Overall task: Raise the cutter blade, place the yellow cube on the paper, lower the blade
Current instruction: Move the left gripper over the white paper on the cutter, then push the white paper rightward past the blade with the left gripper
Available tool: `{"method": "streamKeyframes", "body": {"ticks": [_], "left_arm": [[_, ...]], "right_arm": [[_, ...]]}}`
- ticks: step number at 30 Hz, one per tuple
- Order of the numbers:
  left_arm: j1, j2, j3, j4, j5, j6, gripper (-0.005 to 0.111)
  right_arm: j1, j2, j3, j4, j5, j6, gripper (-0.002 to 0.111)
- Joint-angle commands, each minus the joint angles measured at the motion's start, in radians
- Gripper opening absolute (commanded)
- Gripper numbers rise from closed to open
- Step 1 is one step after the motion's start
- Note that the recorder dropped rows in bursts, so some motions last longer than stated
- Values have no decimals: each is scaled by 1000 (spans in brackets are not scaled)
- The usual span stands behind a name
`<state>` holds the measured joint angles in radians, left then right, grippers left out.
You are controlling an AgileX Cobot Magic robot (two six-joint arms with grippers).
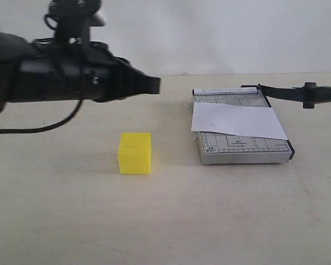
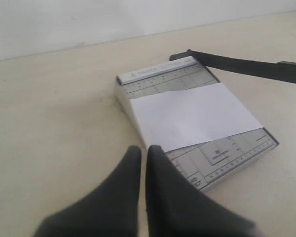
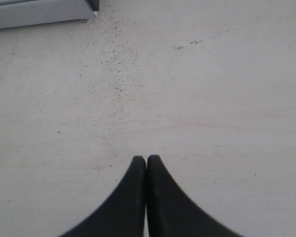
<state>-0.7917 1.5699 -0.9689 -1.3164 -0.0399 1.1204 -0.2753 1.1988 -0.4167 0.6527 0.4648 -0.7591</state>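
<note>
The yellow cube point(image 1: 135, 153) stands on the table, left of the grey cutter base point(image 1: 243, 149). The white paper point(image 1: 237, 120) lies slantwise across that base, also seen as the paper point(image 2: 195, 116) in the left wrist view. The cutter blade point(image 1: 281, 92) is lifted off the base and sticks out to the right from its far hinge, ending in its thick handle point(image 1: 320, 95). My left gripper point(image 1: 154, 85) point(image 2: 143, 150) hangs shut and empty above the table, between cube and cutter. My right gripper point(image 3: 146, 159) is shut and empty over bare table, outside the exterior view.
A corner of the cutter base point(image 3: 39, 12) shows at the edge of the right wrist view. A black cable point(image 1: 38, 128) hangs under the left arm. A pale wall point(image 1: 220, 33) closes off the table's far edge.
</note>
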Motion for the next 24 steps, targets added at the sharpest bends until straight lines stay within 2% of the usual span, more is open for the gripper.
{"method": "streamKeyframes", "body": {"ticks": [1,6,13,17,24], "left_arm": [[-35,211,-192,1,81,-4,4],[-35,445,-449,1,159,-4,4],[-35,675,-701,51,221,-4,4],[-35,744,-758,59,258,-4,4],[-35,799,-772,84,244,-4,4]], "right_arm": [[-3,-1,-6,30,4,-11,0],[-3,-1,-6,153,-32,-11,0],[-3,-1,-6,153,-36,5,0],[-3,-1,-6,153,-24,5,0],[-3,-1,-6,171,-24,5,0]]}}
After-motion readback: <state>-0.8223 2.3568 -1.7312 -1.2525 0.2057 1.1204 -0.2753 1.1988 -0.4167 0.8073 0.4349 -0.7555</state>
